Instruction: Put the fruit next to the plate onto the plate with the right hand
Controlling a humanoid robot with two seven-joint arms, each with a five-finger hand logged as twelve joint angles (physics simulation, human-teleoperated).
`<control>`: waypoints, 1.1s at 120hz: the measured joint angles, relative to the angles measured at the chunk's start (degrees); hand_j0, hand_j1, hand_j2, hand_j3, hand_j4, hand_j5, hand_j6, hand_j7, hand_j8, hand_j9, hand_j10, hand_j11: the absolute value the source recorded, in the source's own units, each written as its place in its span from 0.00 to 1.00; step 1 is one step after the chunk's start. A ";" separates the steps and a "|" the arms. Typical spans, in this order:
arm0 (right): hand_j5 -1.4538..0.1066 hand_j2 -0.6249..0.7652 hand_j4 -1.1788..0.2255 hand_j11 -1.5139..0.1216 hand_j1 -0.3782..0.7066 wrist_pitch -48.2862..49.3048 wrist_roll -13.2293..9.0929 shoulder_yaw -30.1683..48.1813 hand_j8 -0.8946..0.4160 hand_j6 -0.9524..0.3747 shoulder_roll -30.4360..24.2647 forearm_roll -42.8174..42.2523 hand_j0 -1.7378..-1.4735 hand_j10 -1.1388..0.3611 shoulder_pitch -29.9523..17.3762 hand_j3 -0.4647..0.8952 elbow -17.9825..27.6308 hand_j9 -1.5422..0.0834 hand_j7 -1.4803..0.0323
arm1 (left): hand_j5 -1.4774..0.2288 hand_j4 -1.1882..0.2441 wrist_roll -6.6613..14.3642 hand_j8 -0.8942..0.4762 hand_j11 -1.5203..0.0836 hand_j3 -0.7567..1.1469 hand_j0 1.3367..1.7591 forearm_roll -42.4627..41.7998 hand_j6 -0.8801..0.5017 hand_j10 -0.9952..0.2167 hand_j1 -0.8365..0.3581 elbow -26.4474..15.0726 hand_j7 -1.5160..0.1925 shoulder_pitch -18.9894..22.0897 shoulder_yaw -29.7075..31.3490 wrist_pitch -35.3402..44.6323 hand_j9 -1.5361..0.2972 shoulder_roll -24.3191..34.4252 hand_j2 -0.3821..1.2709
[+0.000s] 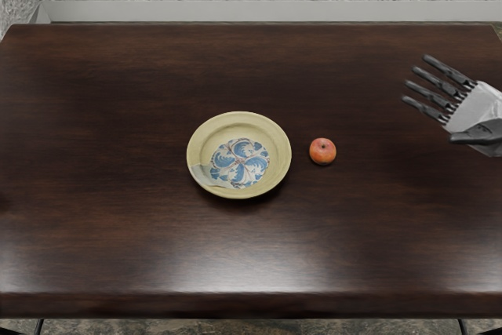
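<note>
Right hand [461,107] spread, seemingly above table [118,209]; apple [322,151] lies beside plate [278,149].

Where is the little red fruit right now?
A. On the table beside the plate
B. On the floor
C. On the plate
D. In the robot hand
A: the fruit sits on the table just right of the plate, apart from it, while the right robot hand is off to the side with fingers spread, holding nothing.

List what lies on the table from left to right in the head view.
plate → apple → right hand, fingers spread, at the right edge above the table.
</note>
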 joint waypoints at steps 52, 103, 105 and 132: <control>0.90 0.44 0.81 0.90 0.07 -0.34 0.00 -14.49 0.66 0.69 0.24 -25.39 0.30 0.74 16.02 0.34 4.08 0.92 0.95 | 0.87 0.83 0.00 0.65 0.95 0.40 0.76 0.00 0.64 0.82 0.99 0.00 0.89 0.01 0.00 0.00 0.84 0.00 0.23; 0.89 0.44 0.81 0.89 0.08 -34.28 0.00 -51.53 0.65 0.68 1.38 -56.71 0.30 0.73 32.20 0.34 7.13 0.91 0.94 | 0.87 0.83 0.00 0.65 0.95 0.40 0.76 0.00 0.64 0.82 0.99 0.01 0.89 0.00 0.00 -0.01 0.84 0.00 0.23; 0.89 0.44 0.81 0.89 0.08 -34.54 0.00 -51.92 0.65 0.68 1.61 -56.84 0.30 0.73 32.32 0.34 6.63 0.91 0.94 | 0.87 0.83 0.00 0.65 0.95 0.40 0.76 0.00 0.64 0.82 0.99 0.00 0.89 0.00 0.00 -0.01 0.84 0.00 0.23; 0.87 0.44 0.79 0.87 0.10 -38.59 0.00 -55.77 0.63 0.66 2.62 -59.38 0.30 0.71 32.74 0.34 3.88 0.89 0.92 | 0.87 0.83 0.00 0.65 0.95 0.40 0.76 0.00 0.64 0.82 0.99 0.01 0.89 0.00 0.00 0.00 0.84 0.00 0.23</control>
